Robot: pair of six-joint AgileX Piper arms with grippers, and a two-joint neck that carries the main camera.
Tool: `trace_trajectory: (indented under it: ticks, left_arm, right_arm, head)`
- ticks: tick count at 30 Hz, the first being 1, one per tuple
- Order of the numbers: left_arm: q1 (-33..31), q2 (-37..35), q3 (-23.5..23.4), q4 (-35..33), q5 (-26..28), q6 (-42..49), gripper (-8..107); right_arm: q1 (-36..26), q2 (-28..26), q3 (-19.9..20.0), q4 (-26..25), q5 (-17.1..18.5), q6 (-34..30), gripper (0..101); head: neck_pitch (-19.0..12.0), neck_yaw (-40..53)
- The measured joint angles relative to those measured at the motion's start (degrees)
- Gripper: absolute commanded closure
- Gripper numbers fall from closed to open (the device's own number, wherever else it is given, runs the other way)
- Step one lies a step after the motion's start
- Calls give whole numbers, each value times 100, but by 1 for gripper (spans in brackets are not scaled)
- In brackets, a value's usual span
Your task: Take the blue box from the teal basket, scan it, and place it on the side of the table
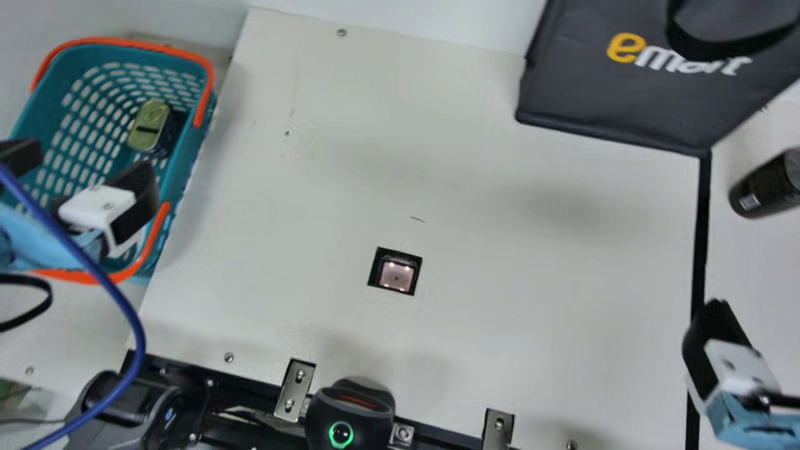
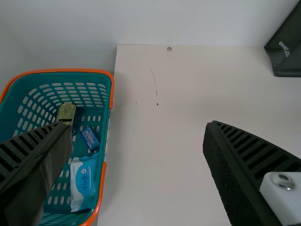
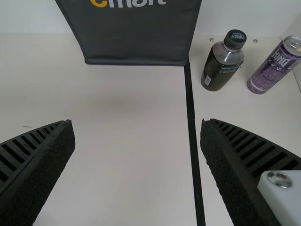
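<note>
Two sets of jaws on my rig, both spread wide with nothing in them. The left gripper [image 2: 137,127] is up over the basket [image 1: 181,164], which makes sense, as that's the arm on the pickup side. The right gripper [image 3: 137,127] hangs near the black strip [image 3: 192,122], handy for the far end of the job I guess.

The blue box [image 2: 90,138] sits down in the basket, close to the wall on the table side, and that's the awkward bit imo. It's got a tin [image 2: 67,112] on one side and a wipes pack [image 2: 84,181] on the other. Can't tell if it touches the pack. I'd say my left jaws need to line up over the box before going down, narrowed a bit so they don't snag the wall or the orange handle [image 1: 206,94] or drag the pack along.

Further out, the scan window [image 1: 396,273] is lit, set in the table between the arms, with a clean run to it from the basket. Past the strip are a bottle [image 3: 223,63] and a purple can [image 3: 276,66], so I'm guessing that's the side where the box should end up. Black bag [image 1: 619,94] at the back; I'd steer round it.
</note>
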Motion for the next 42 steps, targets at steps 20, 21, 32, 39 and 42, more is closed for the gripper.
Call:
trace_trajectory:
  ticks: [20,21,32,39,42]
  left_arm:
    - [744,304,-106,52,-276,-599,9]
    - [875,335,-105,83,-327,-684,9]
    - [2257,782,-79,97,-635,-717,9]
    - [2851,1239,-29,-202,-836,170,9]
    - [3037,1469,-16,-378,-933,606,9]
  right_arm:
    - [0,0,0,0,0,0,6]
    - [0,0,0,0,0,0,6]
    - [0,0,0,0,0,0,6]
    - [0,0,0,0,0,0,6]
    - [0,0,0,0,0,0,6]
  head:
    - [0,404]
    - [0,396]
    - [0,404]
    - [0,396]
    - [0,404]
